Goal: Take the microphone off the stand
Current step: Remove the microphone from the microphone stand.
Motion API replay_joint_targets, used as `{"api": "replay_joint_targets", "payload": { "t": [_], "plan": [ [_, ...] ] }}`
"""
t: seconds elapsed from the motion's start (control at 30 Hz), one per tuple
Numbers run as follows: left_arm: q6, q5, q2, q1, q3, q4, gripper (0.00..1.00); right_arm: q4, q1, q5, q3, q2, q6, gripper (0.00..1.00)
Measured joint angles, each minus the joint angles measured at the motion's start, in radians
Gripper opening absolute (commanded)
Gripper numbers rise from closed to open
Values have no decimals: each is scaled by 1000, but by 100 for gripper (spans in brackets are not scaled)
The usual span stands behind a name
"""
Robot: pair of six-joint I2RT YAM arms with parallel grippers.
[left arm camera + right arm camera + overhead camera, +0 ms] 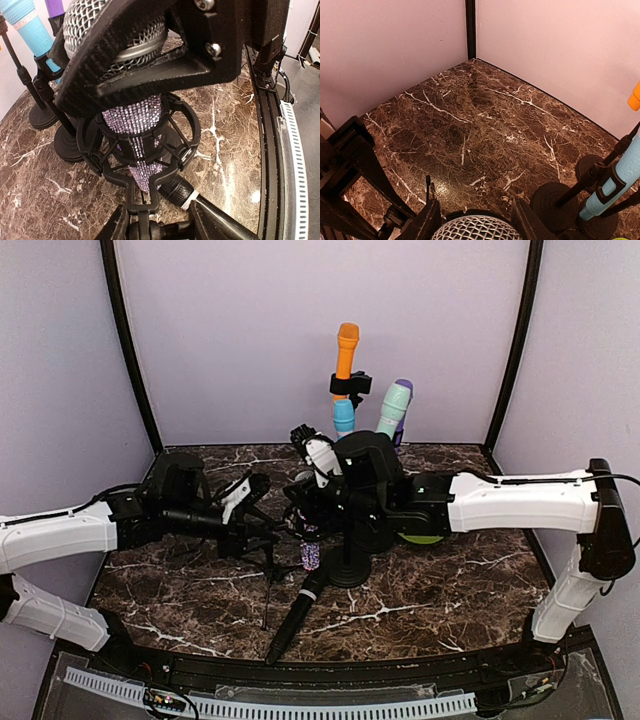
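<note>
Glittered microphone (134, 117), seated in the stand (141, 202) mid-tabletop (470, 115): probably rigid, moderately heavy, with a dentable mesh head. The right gripper (476, 227) clamps that head. The left gripper (160, 226) straddles the stand, grip indeterminate.

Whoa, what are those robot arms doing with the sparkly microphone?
The right gripper is clamped on the mesh head of the sparkly purple microphone, which sits in its black shock mount. The left gripper is down at the stand just below the mount, fingers either side. The microphone is not out yet.
</note>
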Motion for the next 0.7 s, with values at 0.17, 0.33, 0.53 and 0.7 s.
{"api": "replay_joint_targets", "payload": {
  "t": [0.17,0.33,0.53,0.7],
  "plan": [
    [33,8,16,0,0,9,0,-57,0,17,27,0,5,22],
    [45,10,16,0,0,10,0,-87,2,35,42,0,13,22],
    [53,9,16,0,0,11,0,-101,2,33,53,0,13,21],
    [54,8,16,0,0,11,0,-105,2,26,55,-2,4,21]
  ]
}}
